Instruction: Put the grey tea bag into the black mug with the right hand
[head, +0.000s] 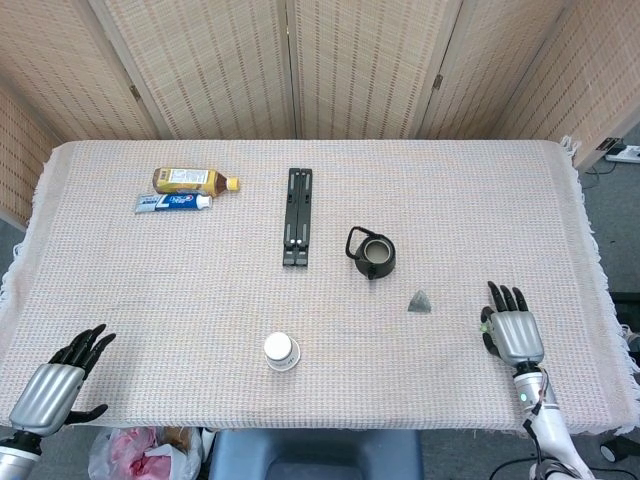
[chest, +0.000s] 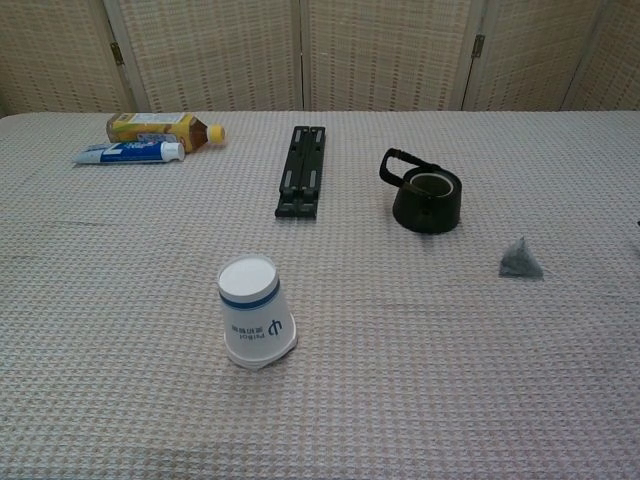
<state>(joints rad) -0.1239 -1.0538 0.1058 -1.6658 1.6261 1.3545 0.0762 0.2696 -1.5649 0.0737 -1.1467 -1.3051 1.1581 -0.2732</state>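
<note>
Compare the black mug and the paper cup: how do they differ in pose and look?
The black mug stands upright with its mouth open upward; the paper cup sits upside down, base up. The mug is dark with a handle; the cup is white with a blue band and no handle. Both rest on the table cloth, untouched by either hand.

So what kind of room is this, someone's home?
Probably not a home; it looks like a staged test area. Woven folding screens wall off a cloth-covered table, where unrelated items sit spaced apart: a black mug, toothpaste, an upturned paper cup.
</note>
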